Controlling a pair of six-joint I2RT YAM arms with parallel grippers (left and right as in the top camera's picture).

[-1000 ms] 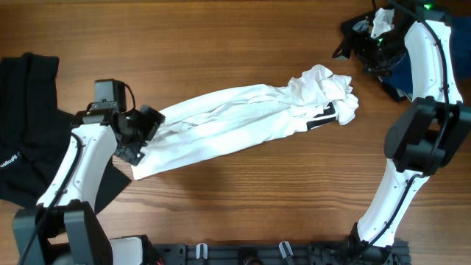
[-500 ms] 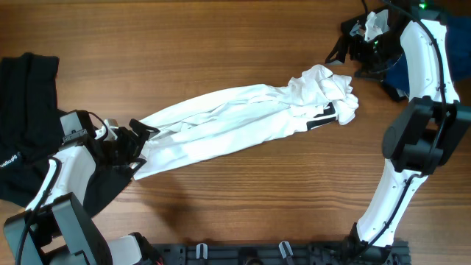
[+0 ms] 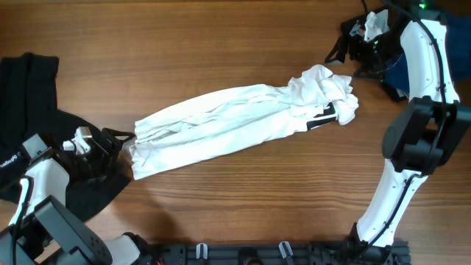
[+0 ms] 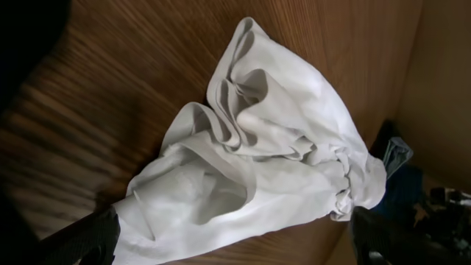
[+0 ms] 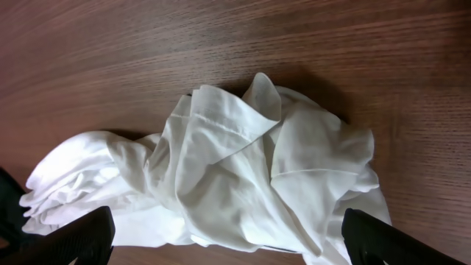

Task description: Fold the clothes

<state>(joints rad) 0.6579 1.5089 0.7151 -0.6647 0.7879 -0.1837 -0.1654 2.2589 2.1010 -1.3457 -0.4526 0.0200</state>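
Brown wood-grain surface [image 3: 221, 44] is shown carrying the clothes to be folded. A white T-shirt [image 3: 235, 121] is stretched across its middle as a long, bunched band, its right end crumpled into a knot beside a black marking [image 3: 324, 121]. The left hand [image 3: 121, 146] is held just beside the shirt's left end, spread apart and clamped on nothing. The right hand [image 3: 347, 46] is poised near the crumpled end, likewise spread and empty. A black garment [image 3: 26, 110] is spread at the left edge, partly under the left arm, and a dark blue garment [image 3: 401, 77] is tucked behind the right arm. Trouble is judged likeliest if only one layer of the gathered hem is pinched: the shirt would be dragged as a rope rather than opened flat. Stacked hem folds are revealed up close by the left wrist view, and the far end's tangle by the right wrist view. The shirt's full length is given only from overhead.
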